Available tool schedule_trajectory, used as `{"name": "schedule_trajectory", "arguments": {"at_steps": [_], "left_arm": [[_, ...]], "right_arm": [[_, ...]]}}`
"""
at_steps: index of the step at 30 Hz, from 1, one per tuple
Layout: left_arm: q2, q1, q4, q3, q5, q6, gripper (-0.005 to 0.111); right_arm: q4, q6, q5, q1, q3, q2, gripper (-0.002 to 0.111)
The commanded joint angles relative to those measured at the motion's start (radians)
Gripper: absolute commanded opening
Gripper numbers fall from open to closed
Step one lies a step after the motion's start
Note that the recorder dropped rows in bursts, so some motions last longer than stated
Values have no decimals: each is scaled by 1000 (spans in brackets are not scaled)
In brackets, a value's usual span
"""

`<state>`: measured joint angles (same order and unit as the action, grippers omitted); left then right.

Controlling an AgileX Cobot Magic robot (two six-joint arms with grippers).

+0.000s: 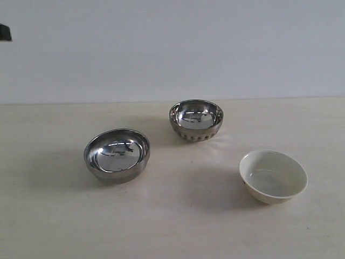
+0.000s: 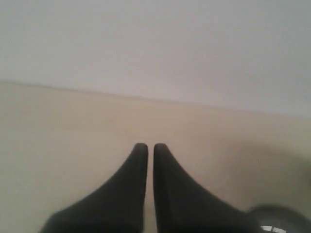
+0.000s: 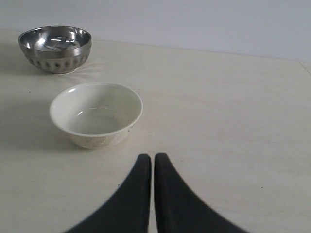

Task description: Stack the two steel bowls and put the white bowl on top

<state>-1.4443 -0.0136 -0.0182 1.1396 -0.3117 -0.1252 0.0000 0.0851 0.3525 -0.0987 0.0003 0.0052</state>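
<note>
Three bowls stand apart on the pale table. The smooth steel bowl is at the left. The steel bowl with the dotted band is further back, near the middle. The cream-white bowl is at the right front. Only a small bit of my left arm shows in the exterior view. My right gripper is shut and empty, hovering short of the white bowl, which is a little to one side. My left gripper is shut and empty over bare table; a blurred steel rim peeks in at the picture's corner.
The light wooden table runs back to a plain white wall. A small dark bit of my left arm shows at the far left edge, in the air.
</note>
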Motion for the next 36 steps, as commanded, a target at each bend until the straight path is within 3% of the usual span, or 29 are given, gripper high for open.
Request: {"name": "schedule_trajectory", "arguments": {"at_steps": [1, 6, 10, 13, 14, 16, 18, 21, 27, 32, 34, 36], "left_arm": [[-149, -41, 78, 93, -186, 159, 4], [-312, -66, 164, 165, -357, 263, 4], [-370, -69, 369, 188, -416, 490, 8], [-395, -69, 464, 188, -448, 575, 38], [-407, -69, 474, 188, -448, 575, 58], [-425, -69, 474, 188, -448, 577, 78], [-458, -69, 474, 188, -444, 610, 87], [-497, -80, 486, 188, -418, 615, 86], [-603, -196, 453, 188, -259, 656, 86], [-668, -201, 481, 199, -233, 656, 86], [-674, -201, 481, 199, -221, 656, 81], [-675, -201, 481, 199, -204, 656, 63]], "right_arm": [[-10, 3, -11, 8, 0, -5, 0], [-10, 3, -11, 8, 0, -5, 0], [-10, 3, -11, 8, 0, -5, 0], [-10, 3, -11, 8, 0, -5, 0], [-10, 3, -11, 8, 0, -5, 0], [-10, 3, -11, 8, 0, -5, 0], [-10, 3, -11, 8, 0, -5, 0], [-10, 3, -11, 8, 0, -5, 0], [-10, 3, -11, 8, 0, -5, 0], [-10, 3, -11, 8, 0, -5, 0], [-10, 3, -11, 8, 0, -5, 0], [-10, 3, -11, 8, 0, -5, 0]]}}
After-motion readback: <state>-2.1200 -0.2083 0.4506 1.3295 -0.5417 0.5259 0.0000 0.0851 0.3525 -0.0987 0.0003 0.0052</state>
